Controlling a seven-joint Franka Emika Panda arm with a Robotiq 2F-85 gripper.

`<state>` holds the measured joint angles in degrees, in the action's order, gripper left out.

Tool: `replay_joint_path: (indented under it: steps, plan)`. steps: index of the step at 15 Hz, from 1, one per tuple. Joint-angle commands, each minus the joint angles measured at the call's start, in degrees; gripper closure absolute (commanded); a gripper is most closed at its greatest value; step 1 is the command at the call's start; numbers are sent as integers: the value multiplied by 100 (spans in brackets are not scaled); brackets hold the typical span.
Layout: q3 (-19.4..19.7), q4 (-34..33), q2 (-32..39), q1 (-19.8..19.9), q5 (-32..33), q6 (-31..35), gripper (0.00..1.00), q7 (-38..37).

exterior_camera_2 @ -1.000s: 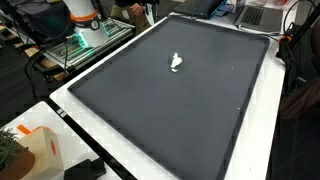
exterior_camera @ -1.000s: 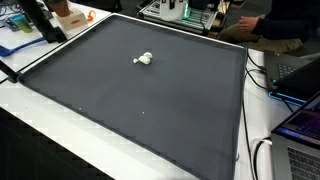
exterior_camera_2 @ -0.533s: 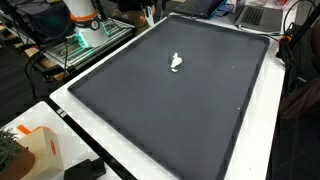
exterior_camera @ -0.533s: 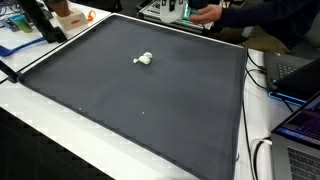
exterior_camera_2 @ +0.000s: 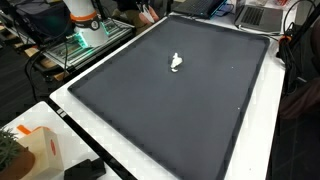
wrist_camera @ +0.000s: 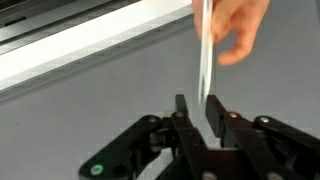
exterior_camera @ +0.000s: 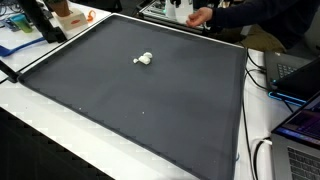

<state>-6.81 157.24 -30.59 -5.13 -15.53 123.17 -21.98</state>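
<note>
A thin, flat white piece (wrist_camera: 204, 50) is standing almost straight up in the wrist view. A person's hand (wrist_camera: 236, 24) is holding its top end. Its bottom end is dipping down to the small gap of the claw (wrist_camera: 197, 106). The claw's two black fingers (wrist_camera: 213, 118) are standing a little apart, not pressed together, and a bit of the dark mat (wrist_camera: 90, 110) is showing between them. The piece is thinner than the gap. It is sitting close to one finger, but it is too hard to tell if it is touching it.

The piece and the claw are hanging over the mat, near the table's white edge (wrist_camera: 80, 45), which is running across the top of that view.

In an exterior view the hand (exterior_camera: 200, 16) is reaching in over the far edge of the table. A small white lump (exterior_camera: 144, 59) is lying on the mat, closer to that far edge than to the near one, well apart from the hand. The robot's base (exterior_camera_2: 85, 20) is standing beside one edge of the table. A laptop (exterior_camera: 300, 130) is sitting just past another edge. An orange and white box (exterior_camera_2: 40, 150) is resting by a corner.
</note>
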Motion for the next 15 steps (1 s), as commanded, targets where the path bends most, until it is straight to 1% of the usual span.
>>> replay_joint_path:
  steps: [1, 2, 3, 4, 6, 7, 9, 10, 12, 13, 15]
  plan:
    - [8, 14, -251, 66, 66, -45, 41, 212]
    - [-134, 262, -474, 108, 169, 203, 33, 58]
    - [-332, 215, -460, 176, 427, 538, 26, -81]
    - [-490, -8, -290, 253, 640, 645, 19, -315]
    - [-840, -3, -233, 407, 951, 1141, 4, -909]
    - [-505, -36, -216, 208, 677, 834, 20, -455]
    - [-725, -45, -210, 273, 818, 1038, 7, -764]
    - [-757, -49, -209, 289, 831, 1045, 4, -806]
    - [-762, -55, -208, 314, 841, 1047, 4, -819]
    - [-784, -4, -141, 335, 823, 1148, 1, -877]
    - [-645, 205, -36, 308, 787, 1701, 0, -567]
